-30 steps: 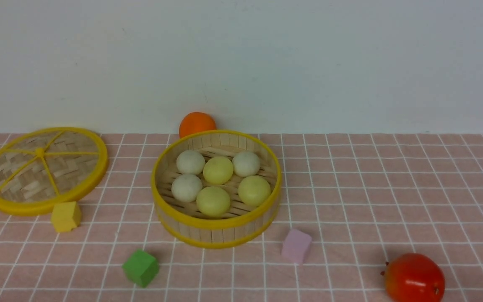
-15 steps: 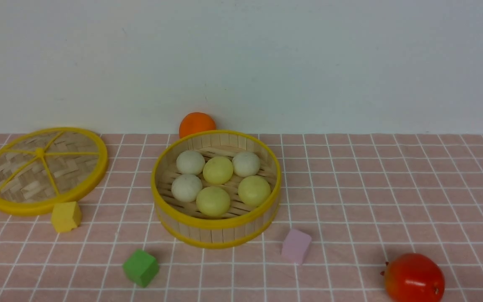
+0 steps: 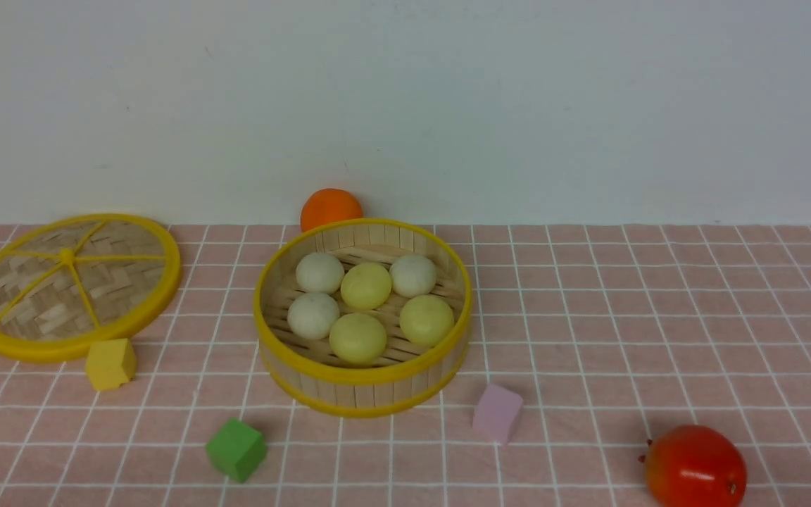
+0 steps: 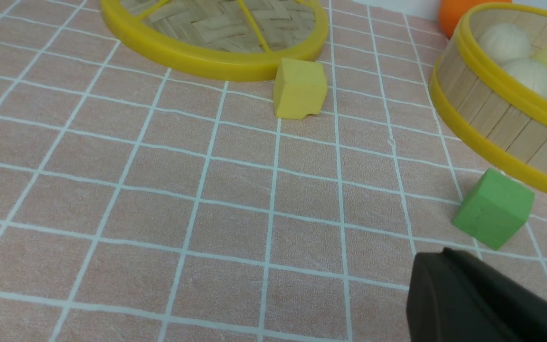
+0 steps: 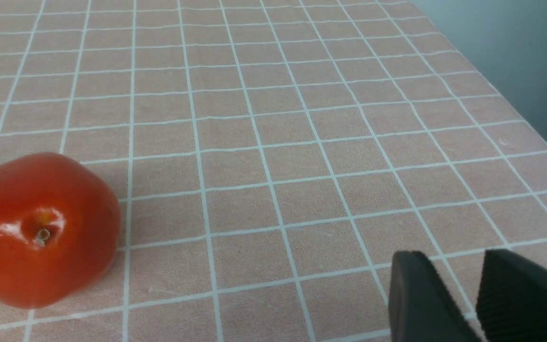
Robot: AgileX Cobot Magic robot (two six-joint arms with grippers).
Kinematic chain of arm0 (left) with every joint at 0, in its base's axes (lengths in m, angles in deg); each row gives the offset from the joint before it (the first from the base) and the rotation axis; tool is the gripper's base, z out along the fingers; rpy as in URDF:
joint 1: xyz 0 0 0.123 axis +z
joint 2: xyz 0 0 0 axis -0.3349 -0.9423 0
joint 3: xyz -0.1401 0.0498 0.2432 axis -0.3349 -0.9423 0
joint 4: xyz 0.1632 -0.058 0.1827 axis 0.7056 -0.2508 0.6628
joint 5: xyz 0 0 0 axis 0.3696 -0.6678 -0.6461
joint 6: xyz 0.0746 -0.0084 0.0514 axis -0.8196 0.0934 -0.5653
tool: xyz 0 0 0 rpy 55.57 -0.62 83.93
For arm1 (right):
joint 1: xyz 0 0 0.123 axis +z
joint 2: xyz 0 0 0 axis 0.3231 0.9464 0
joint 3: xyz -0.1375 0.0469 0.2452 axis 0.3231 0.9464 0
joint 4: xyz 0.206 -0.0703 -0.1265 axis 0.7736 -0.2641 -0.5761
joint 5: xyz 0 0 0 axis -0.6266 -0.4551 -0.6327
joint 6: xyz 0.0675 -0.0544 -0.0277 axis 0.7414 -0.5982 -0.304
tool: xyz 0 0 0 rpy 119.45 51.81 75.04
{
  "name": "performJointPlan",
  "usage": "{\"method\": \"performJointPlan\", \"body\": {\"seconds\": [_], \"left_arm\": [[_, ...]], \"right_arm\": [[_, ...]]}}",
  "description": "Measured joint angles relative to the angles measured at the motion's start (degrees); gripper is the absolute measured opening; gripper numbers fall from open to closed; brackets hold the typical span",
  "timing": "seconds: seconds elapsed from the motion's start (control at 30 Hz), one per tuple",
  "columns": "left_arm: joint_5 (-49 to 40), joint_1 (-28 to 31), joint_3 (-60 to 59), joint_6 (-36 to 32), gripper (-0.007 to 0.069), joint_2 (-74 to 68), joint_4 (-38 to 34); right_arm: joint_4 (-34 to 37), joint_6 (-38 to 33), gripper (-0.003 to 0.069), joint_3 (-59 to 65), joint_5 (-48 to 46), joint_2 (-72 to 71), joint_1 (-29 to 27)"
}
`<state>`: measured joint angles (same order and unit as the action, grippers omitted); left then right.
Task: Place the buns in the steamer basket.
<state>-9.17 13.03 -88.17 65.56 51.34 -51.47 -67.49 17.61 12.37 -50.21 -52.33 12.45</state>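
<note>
The steamer basket (image 3: pixel 362 377) stands in the middle of the pink checked table, and several buns (image 3: pixel 366 285), pale yellow and off-white, lie side by side on its slatted floor. Neither arm shows in the front view. In the left wrist view my left gripper (image 4: pixel 437 259) is shut and empty above bare cloth near a green block, with the steamer basket (image 4: pixel 492 118) and some buns (image 4: pixel 527 78) off to one side. My right gripper (image 5: pixel 453 259) stands open over bare cloth with nothing between its fingers, a red fruit (image 5: pixel 41 228) some way off.
The woven lid (image 3: pixel 71 285) lies flat at the left with a yellow block (image 3: pixel 110 362) at its near edge. A green block (image 3: pixel 236 448) and a lilac block (image 3: pixel 497 413) sit in front of the basket. An orange (image 3: pixel 330 208) is behind it, a red fruit (image 3: pixel 694 466) at near right. The table edge (image 5: pixel 515 99) is close to my right gripper.
</note>
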Motion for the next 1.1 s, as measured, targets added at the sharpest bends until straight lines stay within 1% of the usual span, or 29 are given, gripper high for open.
{"method": "performJointPlan", "body": {"seconds": [1.1], "left_arm": [[0.17,0.0,-0.05,0.0,0.004,0.0,-0.1]], "right_arm": [[0.0,0.0,0.0242,0.0,0.0,0.0,0.0]]}}
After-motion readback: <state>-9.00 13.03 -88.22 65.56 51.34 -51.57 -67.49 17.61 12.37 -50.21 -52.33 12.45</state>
